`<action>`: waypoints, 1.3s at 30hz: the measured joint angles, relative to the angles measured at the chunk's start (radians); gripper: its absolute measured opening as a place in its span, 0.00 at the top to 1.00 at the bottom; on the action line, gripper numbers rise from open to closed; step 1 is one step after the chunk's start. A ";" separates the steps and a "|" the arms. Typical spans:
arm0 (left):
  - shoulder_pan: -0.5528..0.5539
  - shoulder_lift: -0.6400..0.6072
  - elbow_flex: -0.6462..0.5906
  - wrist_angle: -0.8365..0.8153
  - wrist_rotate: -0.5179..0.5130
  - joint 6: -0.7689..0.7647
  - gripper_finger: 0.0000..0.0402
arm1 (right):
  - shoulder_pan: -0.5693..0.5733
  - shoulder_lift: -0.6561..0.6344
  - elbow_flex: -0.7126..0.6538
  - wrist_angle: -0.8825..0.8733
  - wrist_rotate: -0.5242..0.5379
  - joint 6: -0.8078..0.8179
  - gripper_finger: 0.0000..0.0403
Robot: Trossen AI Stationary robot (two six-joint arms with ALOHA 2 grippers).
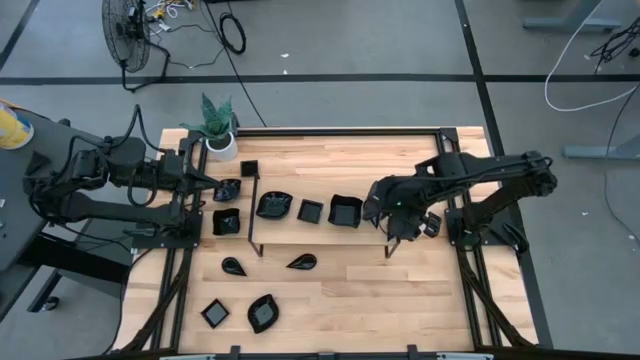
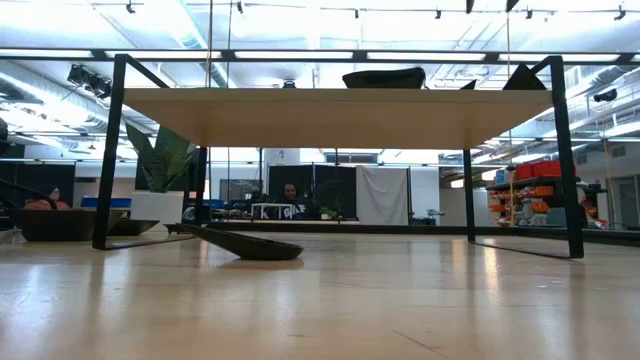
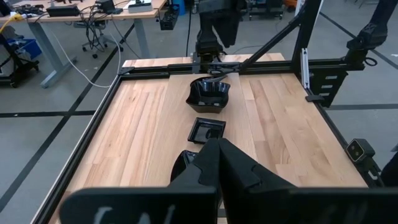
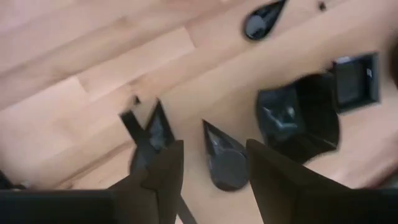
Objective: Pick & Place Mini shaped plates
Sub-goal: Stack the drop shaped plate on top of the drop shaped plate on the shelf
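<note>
Right of table centre, by the wire frame's right leg: one teardrop plate (image 4: 225, 163) lies below the gap of the right gripper (image 4: 214, 149). It shows only in the right wrist view; from above the arm hides it.

Fingers stand apart. Both are still above the plate, so no grip is shown. The plate is not lifted.

Step in hand, by my reading: the pick. Centre the fingers across the widest part, go low enough to catch the shallow rim, and close slowly, since the glossy glaze may slip.

Long axis runs roughly along the fingers. The tip points away from the wrist toward the wire frame (image 4: 138, 124), the round end toward the wrist.

A deep square dish (image 4: 298, 118) sits near, apart from it.

Left gripper (image 1: 212, 182) waits clenched and empty at the far left.
</note>
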 joint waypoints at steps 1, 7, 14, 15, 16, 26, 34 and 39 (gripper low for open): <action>0.000 0.000 0.000 0.000 0.000 0.000 0.99 | 0.003 0.000 -0.006 0.002 -0.011 0.000 0.56; 0.000 0.000 0.000 0.000 0.000 0.000 0.99 | 0.028 0.000 -0.052 0.005 -0.017 -0.018 0.56; 0.000 0.000 0.000 0.000 0.000 0.000 0.99 | 0.044 0.000 -0.106 0.035 -0.017 -0.067 0.56; 0.000 0.000 0.000 0.000 0.000 0.000 0.99 | 0.044 0.000 -0.113 0.039 -0.017 -0.067 0.57; 0.000 0.000 0.000 0.000 0.000 0.000 0.99 | 0.044 0.000 -0.120 0.044 -0.017 -0.067 0.58; 0.000 0.000 0.000 0.000 0.000 0.000 0.99 | 0.027 0.025 -0.130 0.059 -0.016 -0.086 0.69; 0.000 0.000 0.000 0.000 0.000 0.000 0.99 | 0.007 0.037 -0.159 0.065 -0.011 -0.085 0.73; 0.000 0.000 0.000 0.000 0.000 0.000 0.99 | 0.007 0.037 -0.200 0.067 -0.010 -0.086 0.73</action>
